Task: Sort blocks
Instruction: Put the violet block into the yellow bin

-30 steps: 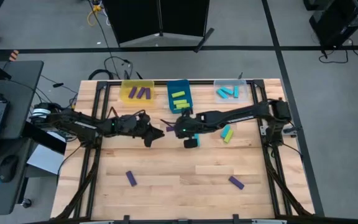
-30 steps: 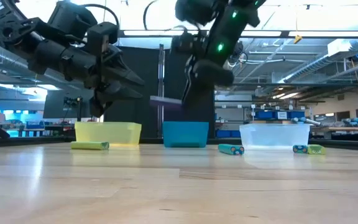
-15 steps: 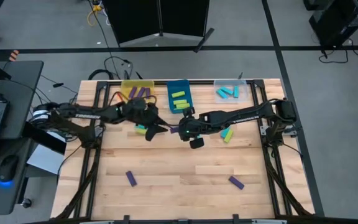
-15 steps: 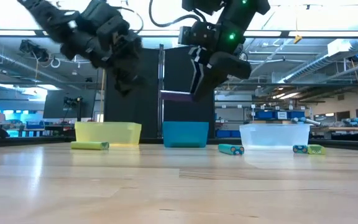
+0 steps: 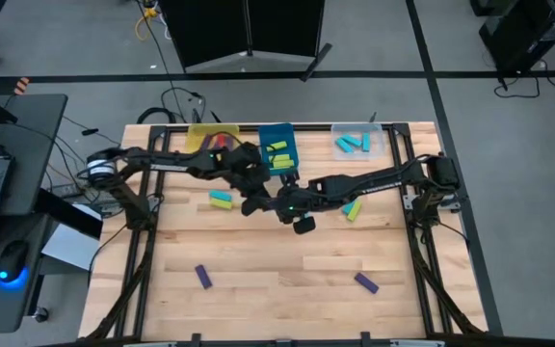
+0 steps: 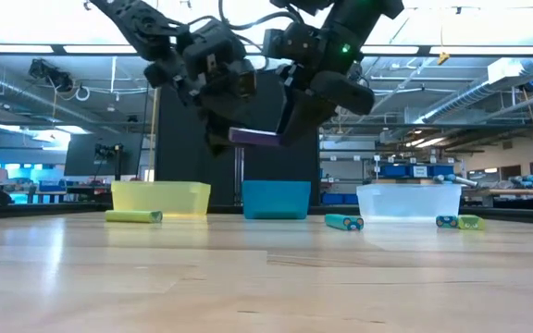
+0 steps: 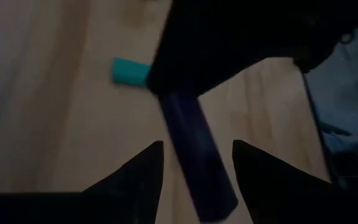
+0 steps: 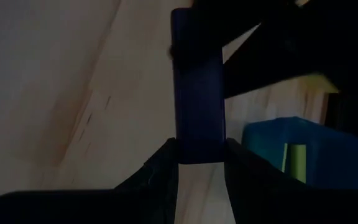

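Note:
A purple block (image 6: 253, 138) hangs level above the middle of the table, with my right gripper (image 8: 199, 149) shut on it. My left gripper (image 7: 194, 146) stands open just left of it. One finger is on each side of the block's free end (image 7: 207, 186), with a gap on both sides. In the high view the two grippers meet in front of the blue bin, left (image 5: 256, 200) and right (image 5: 281, 206), and they hide the block there. More blocks lie loose on the table: a cyan-and-lime pair (image 5: 221, 199), a lime-and-cyan pair (image 5: 353, 208) and two purple ones (image 5: 202, 276) (image 5: 365, 281). My right gripper pinches one end of the purple block (image 8: 197, 140) between its two fingers. It comes slanting down from the table's right side. The block sticks out beyond the fingertips toward the left gripper, level and lifted clear of the table.
Three bins stand along the far edge: a yellow bin (image 5: 212, 142) with purple blocks, a blue bin (image 5: 277, 149) with lime blocks and a clear bin (image 5: 357, 141) with cyan blocks. The near half of the table holds only the two purple blocks.
My left gripper has risen and swung toward the table's right, rolling as it went. Its fingers now flank the free end of the purple block. My right gripper has stayed nearly where it was, with the block level in its hold.

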Tool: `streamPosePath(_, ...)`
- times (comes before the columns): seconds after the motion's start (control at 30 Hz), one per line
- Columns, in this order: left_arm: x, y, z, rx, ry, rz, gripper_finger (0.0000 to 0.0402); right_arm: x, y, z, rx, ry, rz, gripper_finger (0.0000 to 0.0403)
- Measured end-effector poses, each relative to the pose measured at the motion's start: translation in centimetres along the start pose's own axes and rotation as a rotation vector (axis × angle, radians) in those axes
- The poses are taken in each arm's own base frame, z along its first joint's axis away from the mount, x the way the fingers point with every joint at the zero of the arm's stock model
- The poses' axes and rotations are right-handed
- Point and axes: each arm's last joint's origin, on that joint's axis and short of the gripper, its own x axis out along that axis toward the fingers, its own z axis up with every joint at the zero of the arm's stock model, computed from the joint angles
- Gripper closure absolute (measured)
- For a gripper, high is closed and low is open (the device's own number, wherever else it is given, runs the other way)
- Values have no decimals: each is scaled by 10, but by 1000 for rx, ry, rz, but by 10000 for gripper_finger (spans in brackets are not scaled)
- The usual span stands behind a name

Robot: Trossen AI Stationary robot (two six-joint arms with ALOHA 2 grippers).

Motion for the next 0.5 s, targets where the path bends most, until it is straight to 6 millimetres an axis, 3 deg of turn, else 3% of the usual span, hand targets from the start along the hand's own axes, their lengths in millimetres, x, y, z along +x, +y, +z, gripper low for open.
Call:
streamPosePath(0.27,9,3,4,-2,23,-73,212,0,2,1,-4,-2,-3,293)
streamPosePath(0.37,9,3,3,0,26,-73,241,-1,2,2,-5,-7,-4,293)
streamPosePath(0.5,9,4,2,-10,36,-67,308,-1,3,3,-14,-14,-7,293)
